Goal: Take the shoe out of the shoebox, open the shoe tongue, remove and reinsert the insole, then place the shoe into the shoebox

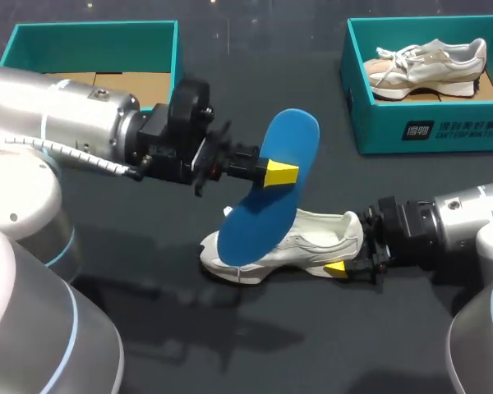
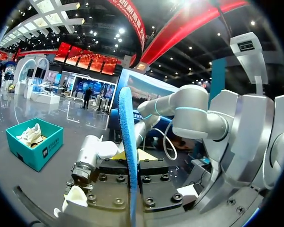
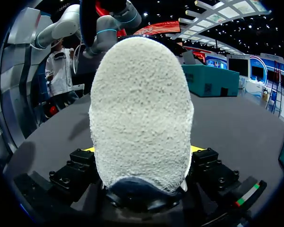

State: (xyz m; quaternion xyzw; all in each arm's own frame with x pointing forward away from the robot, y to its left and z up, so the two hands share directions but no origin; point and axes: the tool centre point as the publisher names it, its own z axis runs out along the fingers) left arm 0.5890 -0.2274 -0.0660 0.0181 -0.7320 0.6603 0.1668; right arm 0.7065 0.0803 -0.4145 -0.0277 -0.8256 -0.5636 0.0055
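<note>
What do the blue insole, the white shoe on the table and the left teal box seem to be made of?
The blue insole looks like matte foam: thin, with a porous edge. The white shoe shows a nubby, fleece-like textile at the heel; the upper is unclear. The left teal box is probably cardboard: matte walls, brown floor.

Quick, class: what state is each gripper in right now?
Left gripper: closed on the insole.
Right gripper: closed on the shoe, at its heel.

Overhead, two close wrist-cams; common shoe [image 1: 316, 238]
</note>
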